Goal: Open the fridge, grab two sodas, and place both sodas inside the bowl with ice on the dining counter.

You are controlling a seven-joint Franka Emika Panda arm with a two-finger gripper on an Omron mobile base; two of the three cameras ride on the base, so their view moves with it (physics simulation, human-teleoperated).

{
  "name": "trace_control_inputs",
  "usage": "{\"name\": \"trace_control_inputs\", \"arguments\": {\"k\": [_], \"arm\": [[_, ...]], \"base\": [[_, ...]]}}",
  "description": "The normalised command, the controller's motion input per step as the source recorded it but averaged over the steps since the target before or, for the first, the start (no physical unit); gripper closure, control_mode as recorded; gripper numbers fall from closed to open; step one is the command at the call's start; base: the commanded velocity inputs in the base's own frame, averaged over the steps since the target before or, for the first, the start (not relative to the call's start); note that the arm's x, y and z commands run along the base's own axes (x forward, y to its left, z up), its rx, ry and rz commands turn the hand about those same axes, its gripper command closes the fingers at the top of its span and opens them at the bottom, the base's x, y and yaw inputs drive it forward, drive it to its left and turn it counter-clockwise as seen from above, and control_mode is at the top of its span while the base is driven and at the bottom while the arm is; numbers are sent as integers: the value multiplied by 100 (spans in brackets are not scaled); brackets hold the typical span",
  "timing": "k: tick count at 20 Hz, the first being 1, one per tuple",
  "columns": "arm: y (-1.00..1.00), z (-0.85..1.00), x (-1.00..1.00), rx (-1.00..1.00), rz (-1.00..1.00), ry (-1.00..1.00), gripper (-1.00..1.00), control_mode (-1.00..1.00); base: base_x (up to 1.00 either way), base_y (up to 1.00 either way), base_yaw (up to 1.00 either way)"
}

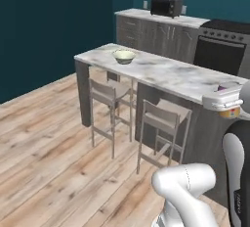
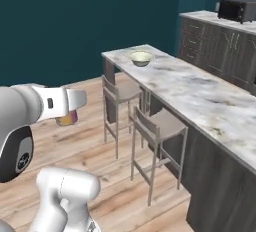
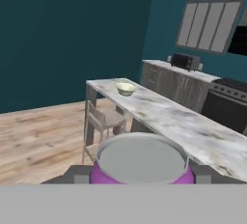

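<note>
The fingers (image 3: 140, 175) are pinching the purple can (image 3: 140, 162), one dark tip on each side of it. The can is sitting up in the air, well apart from the bowl (image 1: 124, 56). The bowl is resting near the far end of the long white bench (image 1: 171, 74). Two stools (image 1: 163, 118) are standing under the bench.

Both base views and the hand view face the dining counter (image 1: 161, 72) from afar.
</note>
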Motion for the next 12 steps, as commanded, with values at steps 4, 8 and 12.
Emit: {"name": "trace_control_inputs", "arguments": {"k": [4, 8, 12], "arm": [[0, 0, 0, 0, 0, 0, 100, 100], [0, 0, 0, 0, 0, 0, 100, 100], [0, 0, 0, 0, 0, 0, 100, 100]], "base": [[66, 82, -39], [54, 85, -41], [38, 68, -50]]}}
